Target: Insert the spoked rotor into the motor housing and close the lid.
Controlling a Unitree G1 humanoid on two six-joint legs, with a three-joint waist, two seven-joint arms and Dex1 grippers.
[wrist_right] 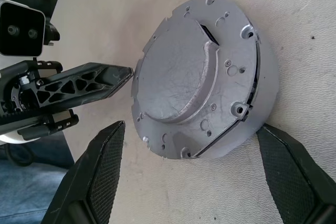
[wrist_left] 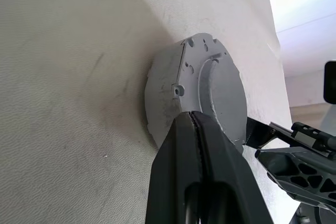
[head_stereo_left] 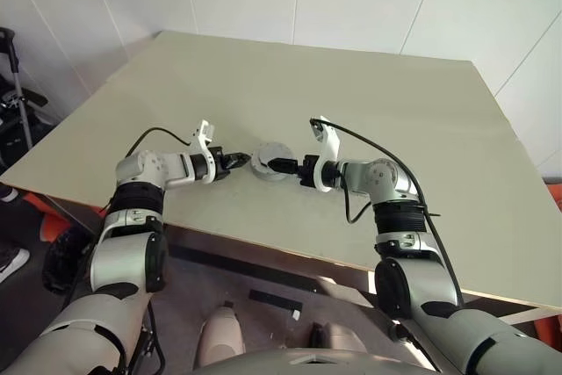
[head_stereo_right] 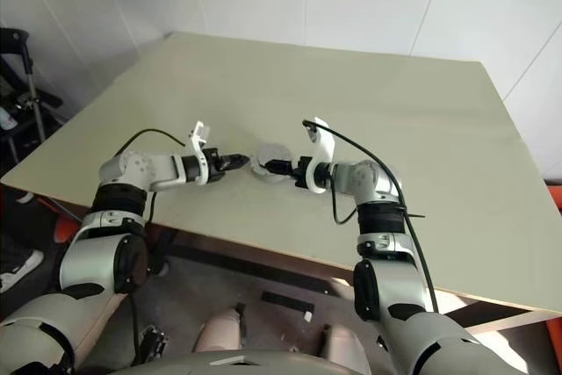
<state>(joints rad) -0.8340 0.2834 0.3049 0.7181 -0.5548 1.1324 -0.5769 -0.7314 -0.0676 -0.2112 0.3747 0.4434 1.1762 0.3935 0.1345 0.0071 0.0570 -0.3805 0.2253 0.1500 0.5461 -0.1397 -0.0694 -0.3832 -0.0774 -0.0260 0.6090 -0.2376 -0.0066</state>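
**Seemingly closed: the lid sat on the housing, grippers on either side**

Evidently the lid (wrist_right: 197, 72) sat on the housing (wrist_right: 265, 106) as one grey round stack on the table (head_stereo_left: 378, 111), near its front edge. No rotor lay loose, so it was probably inside, though that was hidden. The left gripper (wrist_left: 195, 124) had its jaws pressed together, tip at the stack's rim on the left, whether touching or just short I could not tell; I judged it a stop against sliding. The right gripper (wrist_right: 197, 153) came from the opposite side with jaws wide apart, one finger on each flank of the stack, gripping nothing, likely readied to squeeze or steady it. The table around the stack lay bare. A folded trolley (head_stereo_left: 13, 85) stood well left of the stack, beyond the table edge. Only the two grippers crowded the stack.
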